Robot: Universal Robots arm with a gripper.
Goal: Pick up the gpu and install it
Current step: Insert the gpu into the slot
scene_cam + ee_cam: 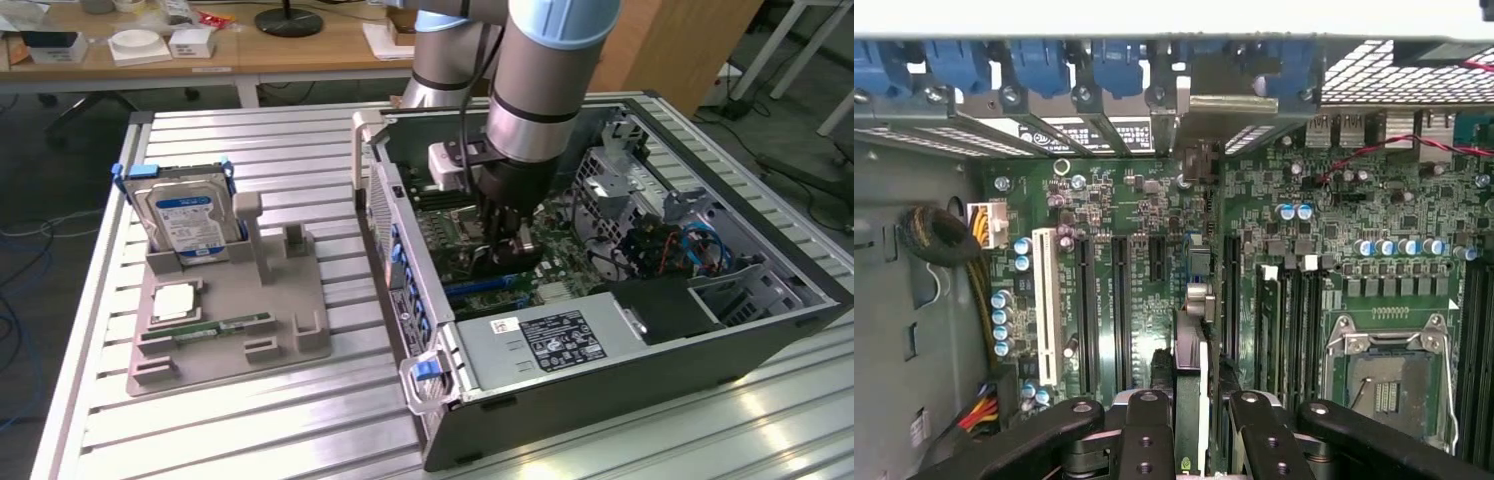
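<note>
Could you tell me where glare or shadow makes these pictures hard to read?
Exterior view: bright glare on the table near the case; the gripper and gpu sit dark inside the case. Wrist view: the case edge is washed out white, and a bright reflection lies on the motherboard by the slots.
</note>
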